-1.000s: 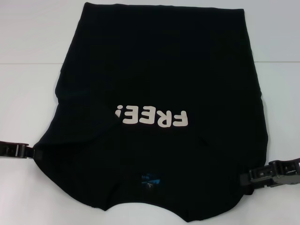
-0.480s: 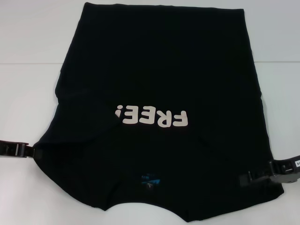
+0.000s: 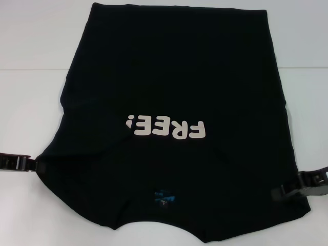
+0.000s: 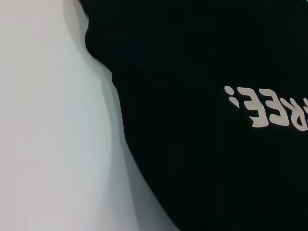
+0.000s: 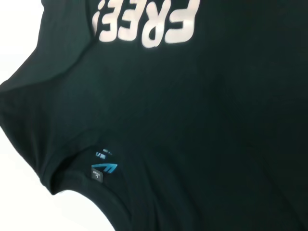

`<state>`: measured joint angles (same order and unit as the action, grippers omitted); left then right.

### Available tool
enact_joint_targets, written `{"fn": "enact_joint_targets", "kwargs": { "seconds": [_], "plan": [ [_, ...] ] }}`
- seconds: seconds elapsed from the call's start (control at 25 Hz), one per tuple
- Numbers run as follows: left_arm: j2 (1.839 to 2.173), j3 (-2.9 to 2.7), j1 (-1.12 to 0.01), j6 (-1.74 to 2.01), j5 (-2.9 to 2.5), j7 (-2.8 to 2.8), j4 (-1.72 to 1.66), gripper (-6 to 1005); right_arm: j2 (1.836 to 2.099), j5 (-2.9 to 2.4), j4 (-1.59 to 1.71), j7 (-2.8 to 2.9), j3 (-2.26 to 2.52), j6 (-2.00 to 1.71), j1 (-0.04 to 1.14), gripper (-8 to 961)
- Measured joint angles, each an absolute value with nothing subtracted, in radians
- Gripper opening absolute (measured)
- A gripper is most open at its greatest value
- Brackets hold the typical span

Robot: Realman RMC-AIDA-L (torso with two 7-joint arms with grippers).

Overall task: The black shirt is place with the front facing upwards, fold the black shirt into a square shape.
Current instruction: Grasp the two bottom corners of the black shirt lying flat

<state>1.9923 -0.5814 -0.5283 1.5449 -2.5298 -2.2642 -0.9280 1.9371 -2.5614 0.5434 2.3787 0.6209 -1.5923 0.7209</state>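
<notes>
Where the black shirt bunches at its near left edge, clamped on that cloth: the left gripper, jaws together on the fabric, low at the head view's left margin. Opposite, at the near right edge of the cloth: the right gripper, touching or just over the hem; jaws' state impossible to tell. Between them, spread front-up on the white table: the shirt, white "FREE!" lettering upside down in the head view, small blue neck label near the collar on the robot's side. No containers in sight. Seen from the right wrist: label and lettering; from the left wrist, the shirt's edge against bare table.
</notes>
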Motion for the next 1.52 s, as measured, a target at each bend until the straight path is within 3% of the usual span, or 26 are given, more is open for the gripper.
{"fn": "enact_joint_targets", "kwargs": {
  "seconds": [0.12,0.2,0.44,0.88,1.08,1.52],
  "plan": [
    [1.992,-0.581,-0.53,1.544,-2.53,-2.264,-0.928,16,1.917,-2.551,0.547,2.378,0.62,-1.615,0.721,153],
    [1.992,-0.581,-0.531,1.542,-2.529,-2.264,-0.928,16,1.907,-2.537,0.567,2.376,0.619,-1.644,0.716,183],
    [1.989,-0.581,-0.535,1.539,-2.529,-2.264,-0.927,16,1.892,-2.541,0.641,2.427,0.63,-1.693,0.695,392],
    [1.988,-0.581,-0.537,1.537,-2.515,-2.264,-0.926,16,1.877,-2.612,0.647,2.46,0.635,-1.692,0.685,600],
    [1.988,-0.581,-0.537,1.536,-2.515,-2.264,-0.926,16,1.876,-2.612,0.647,2.462,0.635,-1.682,0.685,816],
    [1.994,-0.581,-0.539,1.535,-2.514,-2.262,-0.926,16,1.887,-2.633,0.647,2.466,0.644,-1.653,0.678,816]
  ]
}}
